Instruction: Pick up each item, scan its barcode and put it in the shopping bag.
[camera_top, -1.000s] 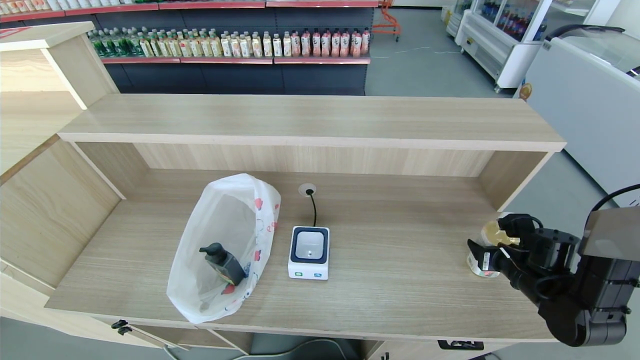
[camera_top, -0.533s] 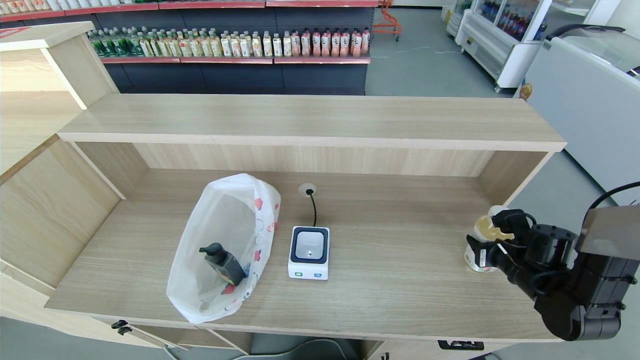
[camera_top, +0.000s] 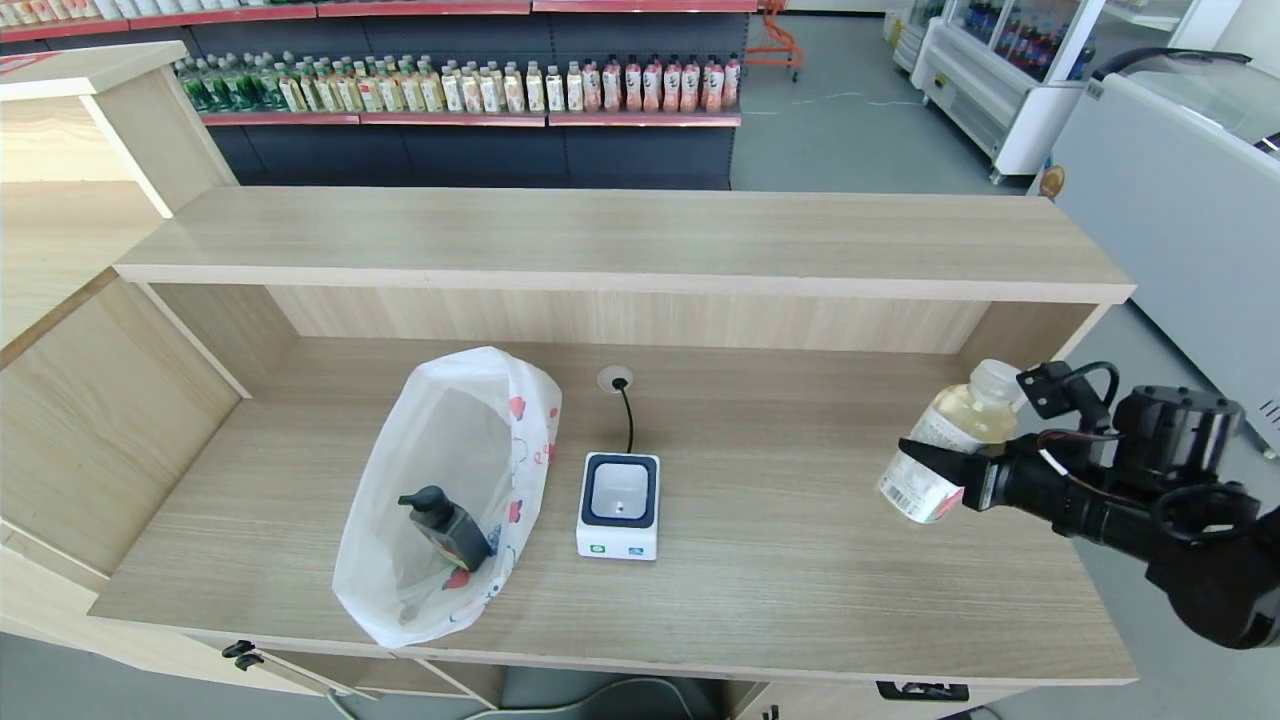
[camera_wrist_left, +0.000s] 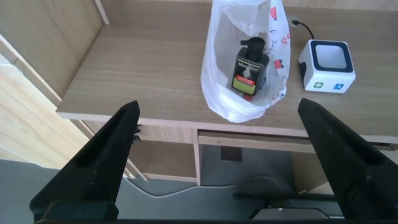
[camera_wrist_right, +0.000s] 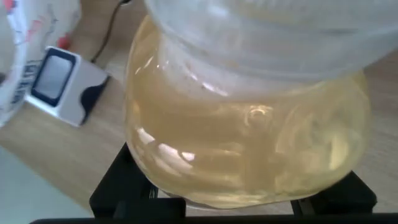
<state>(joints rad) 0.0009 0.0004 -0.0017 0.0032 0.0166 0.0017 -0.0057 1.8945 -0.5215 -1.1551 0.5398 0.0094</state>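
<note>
Right claw (camera_top: 955, 478) is clamped across the lower body of the clear plastic drink bottle (camera_top: 962, 422). The bottle is tilted and clear of the worktop (camera_top: 780, 560) at its right end, well apart from the scanner (camera_top: 618, 505) and shopping bag (camera_top: 480, 420). Left claw (camera_wrist_left: 217, 106) is spread wide, empty.

Judgement: liquid-filled, so moderately heavy. The smooth rounded wall may rotate or slip. Best hold is mid-body, leaving the barcode label exposed.

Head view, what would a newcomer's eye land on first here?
The bottle of pale yellow drink, held tilted in the right gripper over the right end of the counter. Next, the white shopping bag, open at the left with a dark pump bottle inside, and the small white scanner just beside it.
</note>
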